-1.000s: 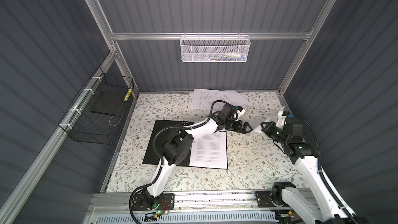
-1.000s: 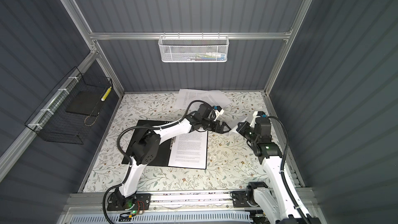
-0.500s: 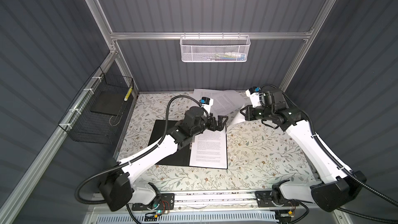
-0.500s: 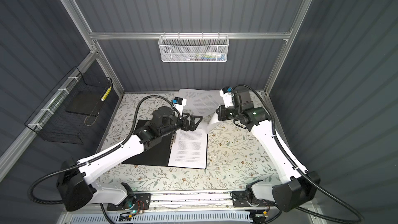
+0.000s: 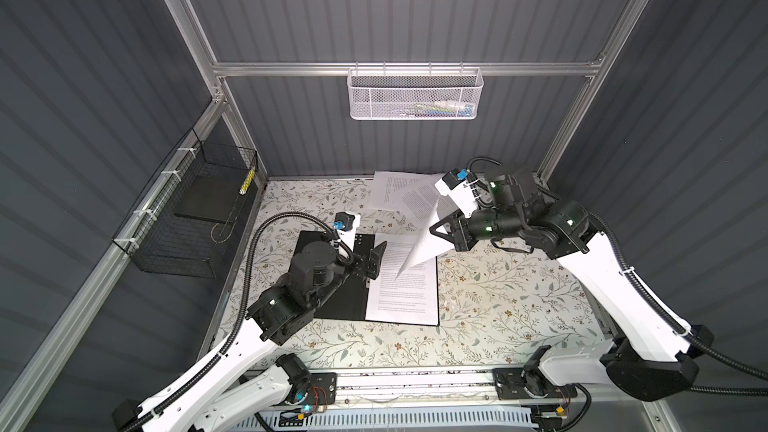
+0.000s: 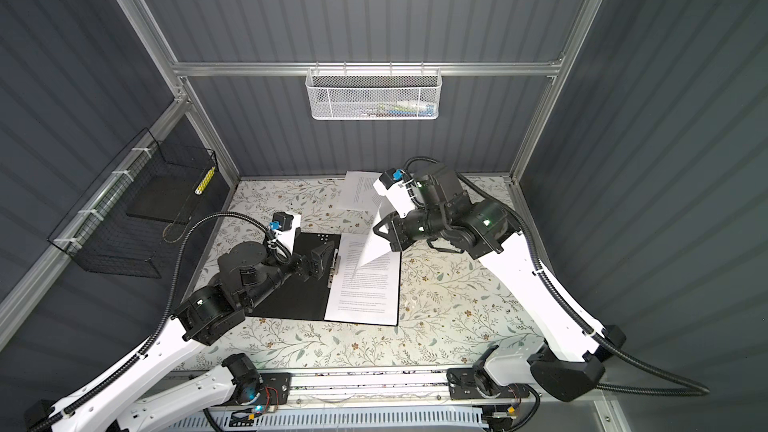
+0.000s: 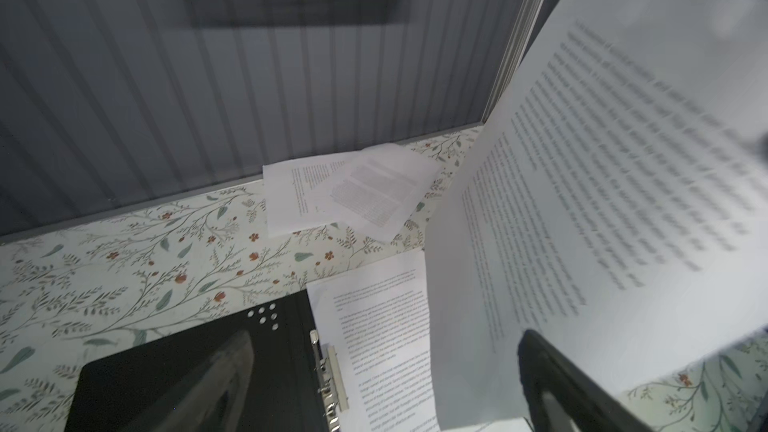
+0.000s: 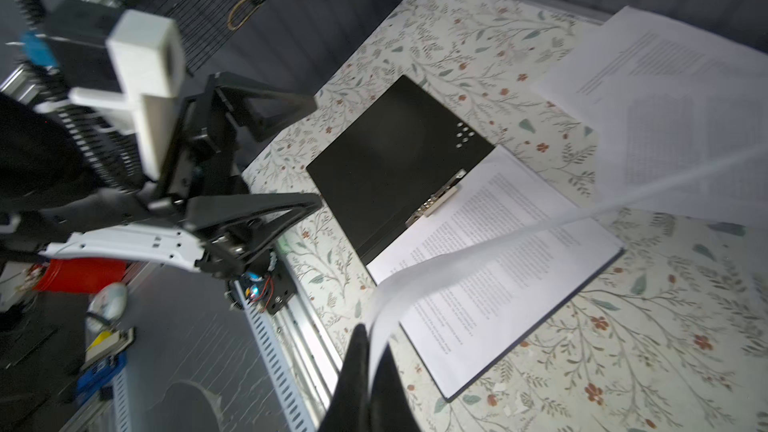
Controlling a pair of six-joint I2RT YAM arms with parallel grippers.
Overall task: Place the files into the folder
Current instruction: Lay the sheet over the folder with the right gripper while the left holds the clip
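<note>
sheet (image 5: 420, 243) hangs light and floppy; our right gripper (image 8: 372, 342) pinches its edge shut, our left gripper (image 5: 372, 265) gapes empty.

Held sheet (image 5: 419, 245) in right claw (image 5: 435, 229) hangs tilted over the folder (image 5: 332, 301), blocking part of its right half. Left claw (image 5: 375, 261) hovers by the spine clip (image 7: 328, 374). Surface (image 5: 519, 305) right of the folder is bare; loose sheets (image 5: 399, 193) crowd the back.
</note>
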